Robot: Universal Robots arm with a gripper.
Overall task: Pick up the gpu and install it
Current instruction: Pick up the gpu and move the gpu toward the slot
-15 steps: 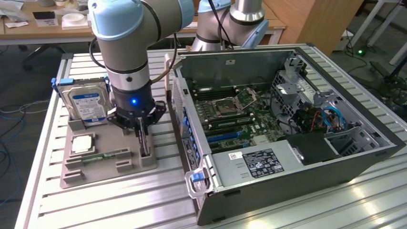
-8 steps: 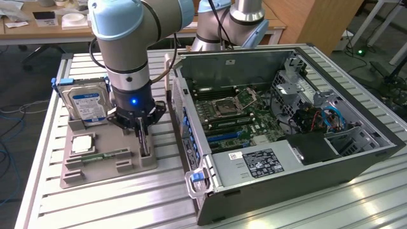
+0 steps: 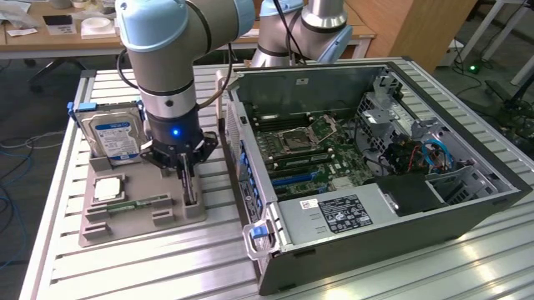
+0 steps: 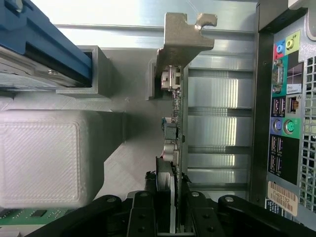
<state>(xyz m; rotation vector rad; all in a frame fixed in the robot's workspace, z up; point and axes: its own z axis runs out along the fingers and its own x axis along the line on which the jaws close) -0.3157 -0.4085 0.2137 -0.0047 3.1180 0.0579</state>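
The gpu [image 3: 190, 187] is a thin dark card standing on edge at the right side of the grey holder [image 3: 142, 226]. It sits close beside the open computer case [image 3: 334, 275]. My gripper [image 3: 185, 170] comes down on it from above. In the wrist view I see the gpu [image 4: 178, 118] edge-on, with its pale metal end bracket [image 4: 183, 37] at the far end. The black fingers [image 4: 143, 215] of my gripper [image 4: 171, 202] press on both sides of the card's top edge, shut on it. The card's lower edge appears to rest in the holder.
The holder also carries a silver hard drive with a blue label [image 3: 112, 134], a processor chip [image 3: 109, 187] and a green memory stick [image 3: 134, 205]. Inside the case lies the motherboard [image 3: 317, 156]. The case's rear port panel [image 4: 286, 113] stands close to the card.
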